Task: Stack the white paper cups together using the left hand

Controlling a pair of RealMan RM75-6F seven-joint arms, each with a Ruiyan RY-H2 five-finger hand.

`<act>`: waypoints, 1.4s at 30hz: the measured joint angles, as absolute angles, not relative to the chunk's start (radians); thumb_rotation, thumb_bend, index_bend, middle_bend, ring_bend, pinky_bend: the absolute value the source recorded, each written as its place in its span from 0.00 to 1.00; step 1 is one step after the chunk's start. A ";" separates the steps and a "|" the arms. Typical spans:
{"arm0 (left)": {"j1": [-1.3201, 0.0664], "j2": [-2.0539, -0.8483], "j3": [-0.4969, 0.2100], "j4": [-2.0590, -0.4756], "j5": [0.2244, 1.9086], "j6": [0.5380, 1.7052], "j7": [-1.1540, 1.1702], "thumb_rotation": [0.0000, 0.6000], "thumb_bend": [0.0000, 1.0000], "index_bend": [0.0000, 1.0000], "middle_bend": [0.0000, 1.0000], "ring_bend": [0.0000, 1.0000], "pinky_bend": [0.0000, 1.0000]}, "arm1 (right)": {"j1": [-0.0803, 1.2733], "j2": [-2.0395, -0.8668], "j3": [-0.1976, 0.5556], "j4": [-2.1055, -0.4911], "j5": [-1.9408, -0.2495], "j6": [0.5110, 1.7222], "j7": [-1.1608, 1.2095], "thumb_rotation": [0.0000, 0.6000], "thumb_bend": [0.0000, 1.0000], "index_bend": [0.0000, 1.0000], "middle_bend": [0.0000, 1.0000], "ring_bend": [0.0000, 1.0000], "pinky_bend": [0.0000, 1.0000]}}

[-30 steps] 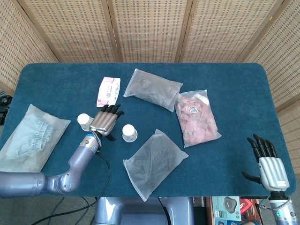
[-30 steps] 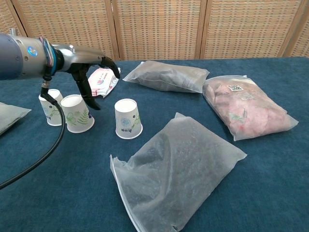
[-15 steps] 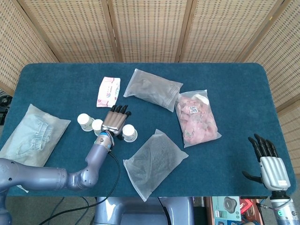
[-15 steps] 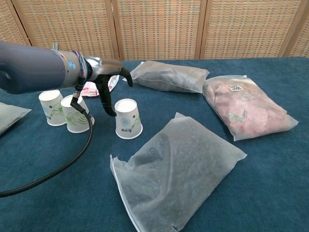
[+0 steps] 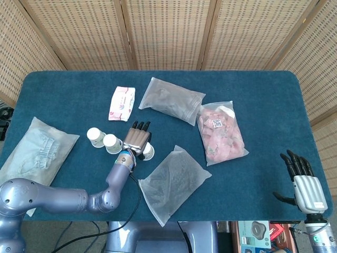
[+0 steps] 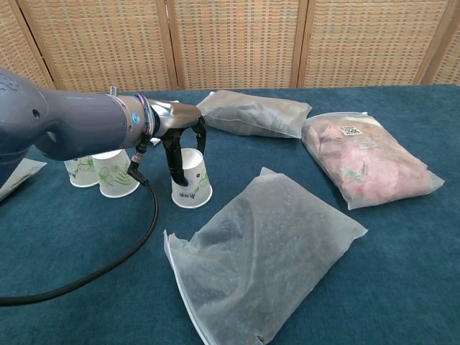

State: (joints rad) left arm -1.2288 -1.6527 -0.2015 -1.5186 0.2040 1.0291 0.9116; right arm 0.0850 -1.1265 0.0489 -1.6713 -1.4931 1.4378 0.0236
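- Woven cane screens stand behind a blue desk [image 5: 253,89], whose near edge is cut off at the bottom of the chest view.
- Left hand [image 5: 138,138] hangs over the rightmost paper cup [image 6: 192,180], dark fingers [image 6: 175,159] curved down beside its wall; whether they touch or grip it cannot be told, and from the head view the hand hides most of that cup.
- Two more upturned cups, the middle cup [image 5: 112,143] and the far-left cup [image 5: 95,137], stand at its 9 o'clock, partly covered by the forearm in the chest view.
- Right hand [image 5: 303,182] shows only in the head view at 5 o'clock, fingers spread, holding nothing.
- Clear grey bag [image 6: 262,248] lies at 5 o'clock of the cups; pink-filled bag [image 6: 366,162] at 3 o'clock.
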 measured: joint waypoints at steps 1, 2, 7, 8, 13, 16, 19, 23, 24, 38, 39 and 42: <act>-1.226 -1.655 -0.200 -1.517 0.211 1.032 0.908 1.00 0.19 0.44 0.00 0.00 0.00 | 0.085 -1.126 0.049 -1.671 -1.493 1.439 0.024 1.00 0.07 0.00 0.00 0.00 0.00; -1.225 -1.655 -0.200 -1.518 0.214 1.033 0.906 1.00 0.19 0.45 0.00 0.00 0.00 | 0.085 -1.126 0.050 -1.672 -1.493 1.440 0.025 1.00 0.07 0.00 0.00 0.00 0.00; -1.209 -1.637 -0.195 -1.540 0.236 1.043 0.895 1.00 0.19 0.47 0.00 0.00 0.00 | 0.083 -1.126 0.050 -1.673 -1.494 1.443 0.025 1.00 0.07 0.00 0.00 0.00 0.00; -1.205 -1.634 -0.193 -1.543 0.238 1.045 0.893 1.00 0.19 0.47 0.00 0.00 0.00 | 0.083 -1.126 0.050 -1.673 -1.494 1.442 0.025 1.00 0.07 0.00 0.00 0.00 0.00; -1.193 -1.610 -0.196 -1.569 0.256 1.053 0.877 1.00 0.19 0.47 0.00 0.00 0.00 | 0.083 -1.127 0.049 -1.673 -1.496 1.443 0.019 1.00 0.07 0.00 0.00 0.00 0.00; -1.187 -1.574 -0.204 -1.611 0.270 1.067 0.872 1.00 0.19 0.47 0.00 0.00 0.00 | 0.084 -1.128 0.050 -1.673 -1.493 1.443 0.018 1.00 0.07 0.00 0.00 0.00 0.00; -1.182 -1.523 -0.217 -1.667 0.281 1.089 0.870 1.00 0.19 0.47 0.00 0.00 0.00 | 0.084 -1.127 0.051 -1.673 -1.492 1.443 0.017 1.00 0.07 0.00 0.00 0.00 0.00; -1.172 -1.447 -0.235 -1.738 0.283 1.112 0.866 1.00 0.19 0.47 0.00 0.00 0.00 | 0.083 -1.127 0.049 -1.675 -1.497 1.444 0.015 1.00 0.07 0.00 0.00 0.00 0.00; -1.169 -1.426 -0.238 -1.754 0.280 1.114 0.865 1.00 0.19 0.47 0.00 0.00 0.00 | 0.082 -1.127 0.047 -1.676 -1.500 1.445 0.014 1.00 0.07 0.00 0.00 0.00 0.00; -1.057 -1.130 -0.216 -1.845 0.247 1.059 0.793 1.00 0.19 0.47 0.00 0.00 0.00 | 0.081 -1.133 0.045 -1.682 -1.501 1.450 -0.016 1.00 0.07 0.00 0.00 0.00 0.00; -1.048 -1.118 -0.209 -1.839 0.247 1.042 0.784 1.00 0.19 0.47 0.00 0.00 0.00 | 0.081 -1.134 0.045 -1.682 -1.502 1.449 -0.019 1.00 0.07 0.00 0.00 0.00 0.00; -1.025 -1.098 -0.193 -1.808 0.244 0.982 0.745 1.00 0.19 0.47 0.00 0.00 0.00 | 0.083 -1.138 0.043 -1.683 -1.502 1.445 -0.029 1.00 0.07 0.00 0.00 0.00 0.00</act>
